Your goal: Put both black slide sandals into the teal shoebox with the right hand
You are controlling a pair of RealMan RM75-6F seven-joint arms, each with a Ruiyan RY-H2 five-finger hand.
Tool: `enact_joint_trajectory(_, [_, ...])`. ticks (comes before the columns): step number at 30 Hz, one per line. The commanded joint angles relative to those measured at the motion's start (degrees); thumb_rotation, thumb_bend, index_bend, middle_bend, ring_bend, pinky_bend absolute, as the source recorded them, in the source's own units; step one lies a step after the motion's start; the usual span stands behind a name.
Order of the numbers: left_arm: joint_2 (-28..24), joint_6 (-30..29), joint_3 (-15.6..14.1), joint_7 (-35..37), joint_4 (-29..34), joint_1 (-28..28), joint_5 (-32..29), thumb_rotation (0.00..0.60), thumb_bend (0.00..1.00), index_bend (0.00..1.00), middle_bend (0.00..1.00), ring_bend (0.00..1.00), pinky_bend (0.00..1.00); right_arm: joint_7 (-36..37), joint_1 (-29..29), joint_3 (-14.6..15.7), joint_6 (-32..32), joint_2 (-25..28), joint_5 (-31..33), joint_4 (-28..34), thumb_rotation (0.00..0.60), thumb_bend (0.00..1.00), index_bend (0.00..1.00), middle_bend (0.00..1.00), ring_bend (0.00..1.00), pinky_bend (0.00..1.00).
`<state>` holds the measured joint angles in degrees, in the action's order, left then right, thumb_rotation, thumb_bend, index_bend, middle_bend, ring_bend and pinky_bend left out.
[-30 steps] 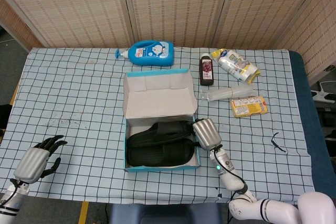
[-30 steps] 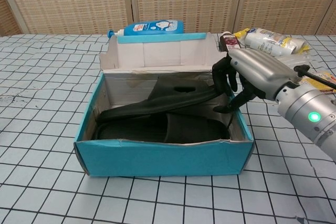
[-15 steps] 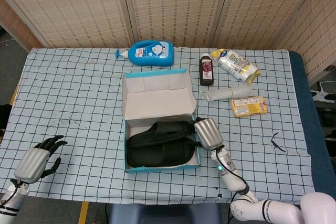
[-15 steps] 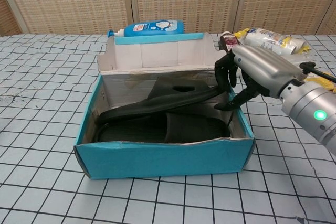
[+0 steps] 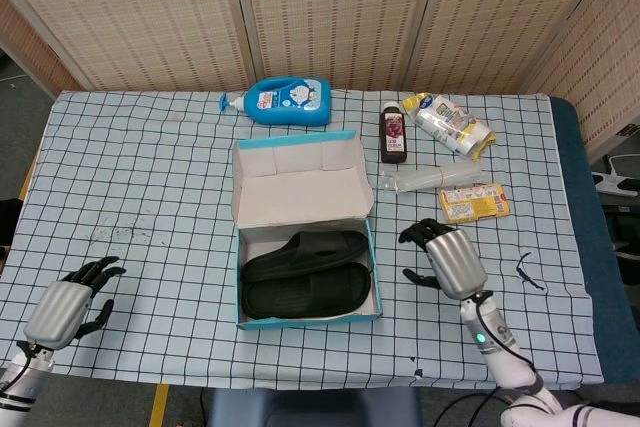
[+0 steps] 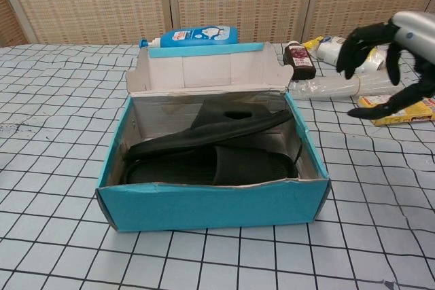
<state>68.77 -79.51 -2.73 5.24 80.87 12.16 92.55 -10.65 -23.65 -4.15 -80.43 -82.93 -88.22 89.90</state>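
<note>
Right hand [image 5: 447, 257] empty, fingers spread and curved, over bare checkered cloth, apart from teal shoebox [image 5: 306, 319] rim to its left. Both black slide sandals [image 5: 305, 272] inside box. Yellow packet [image 5: 474, 203] just beyond hand. Left hand [image 5: 70, 303] near table corner, loosely open, empty.

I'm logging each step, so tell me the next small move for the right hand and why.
Probably just draw the right hand further back to a resting spot. Both black sandals already lie inside the teal shoebox, one leaning across the other, and the hand is empty with its fingers apart, off to the box's side. No sandal seems left to pick up.
</note>
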Motion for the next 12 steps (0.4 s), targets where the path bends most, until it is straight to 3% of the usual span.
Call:
enact_joint_trajectory(1, [-0.06, -0.54, 0.18, -0.3, 0.19, -0.23, 0.02, 0.6, 0.5, 0.24, 0.14, 0.2, 0.4, -7.31, 7.46, 3.82, -7.05, 4.94, -0.49, -2.51, 0.6, 0.03, 0.35, 0.3, 0.2, 0.44])
enact_joint_trajectory(4, [0.07, -1.04, 0.31, -1.03, 0.35, -0.42, 0.09, 0.6, 0.5, 0.24, 0.14, 0.2, 0.4, -8.15, 11.39, 4.63, -8.69, 6.44, 2.91, -4.94, 0.6, 0.02, 0.2, 0.13, 0.05, 0.27])
enact_joint_trajectory(6, [0.16, -1.1, 0.27, -1.7, 0.52, -0.49, 0.14, 0.6, 0.5, 0.24, 0.14, 0.2, 0.4, -5.68, 13.19, 4.12, -9.99, 6.55, 4.35, -7.25, 0.6, 0.01, 0.12, 0.06, 0.0, 0.19])
enact_joint_trajectory(12, [0.3, -1.55, 0.38, -3.43, 1.0, -0.74, 0.2, 0.6, 0.5, 0.24, 0.14, 0.2, 0.4, -0.48, 15.21, 1.64, -14.65, 5.12, 3.43, -13.23, 0.6, 0.01, 0.06, 0.04, 0.0, 0.18])
